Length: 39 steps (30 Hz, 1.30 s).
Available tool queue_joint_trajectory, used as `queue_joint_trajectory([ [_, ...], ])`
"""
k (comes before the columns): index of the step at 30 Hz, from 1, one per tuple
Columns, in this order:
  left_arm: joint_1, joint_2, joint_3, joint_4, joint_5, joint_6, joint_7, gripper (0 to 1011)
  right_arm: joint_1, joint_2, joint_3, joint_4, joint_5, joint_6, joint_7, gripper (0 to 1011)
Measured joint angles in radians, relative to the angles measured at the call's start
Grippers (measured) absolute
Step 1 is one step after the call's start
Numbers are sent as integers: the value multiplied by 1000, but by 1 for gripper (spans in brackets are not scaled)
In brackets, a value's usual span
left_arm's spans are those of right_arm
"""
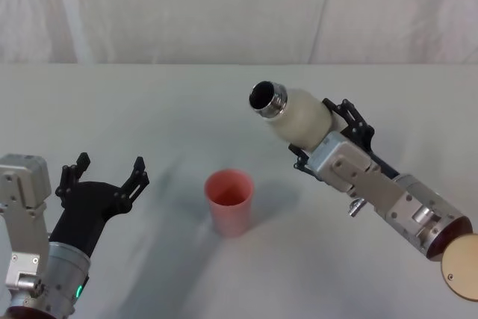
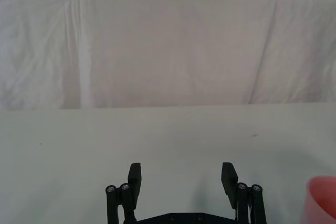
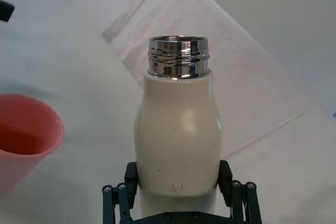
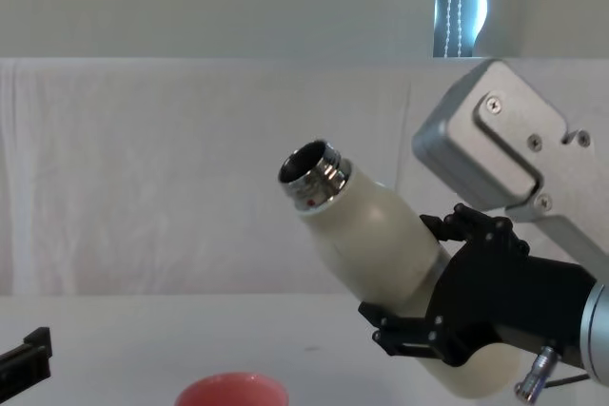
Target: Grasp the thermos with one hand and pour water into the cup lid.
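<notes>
My right gripper (image 1: 326, 131) is shut on the cream-white thermos (image 1: 299, 117), holding it off the table and tilted with its open steel neck (image 1: 267, 99) pointing up and to the left. The same thermos (image 3: 177, 135) sits between the right fingers (image 3: 132, 178) in the right wrist view, and it leans left in the chest view (image 4: 376, 240). The pink cup lid (image 1: 229, 201) stands upright on the table below and left of the neck, also at the edge of the right wrist view (image 3: 23, 135). My left gripper (image 1: 104, 172) hovers open to the cup lid's left, holding nothing.
A white cloth covers the table (image 1: 149, 102) and a white draped backdrop (image 1: 224, 5) rises behind it. The pink cup lid's rim (image 2: 321, 198) shows beside the open left gripper (image 2: 181, 178) in the left wrist view.
</notes>
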State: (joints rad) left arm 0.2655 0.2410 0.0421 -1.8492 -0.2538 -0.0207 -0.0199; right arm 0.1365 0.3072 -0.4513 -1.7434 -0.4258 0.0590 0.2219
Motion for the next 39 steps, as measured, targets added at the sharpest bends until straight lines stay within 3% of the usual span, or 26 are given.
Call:
queue_joint_trajectory([
  [7,0,0,0,0,0,0,0,1001,5,8,-14,0,-58,0,-2,946],
  [30,0,0,0,0,0,0,0,1001,29,62,-85,0,-325,19,-29,946],
  [39,0,0,0,0,0,0,0,1001,36,70,-103,10,-382,23,-33,946],
])
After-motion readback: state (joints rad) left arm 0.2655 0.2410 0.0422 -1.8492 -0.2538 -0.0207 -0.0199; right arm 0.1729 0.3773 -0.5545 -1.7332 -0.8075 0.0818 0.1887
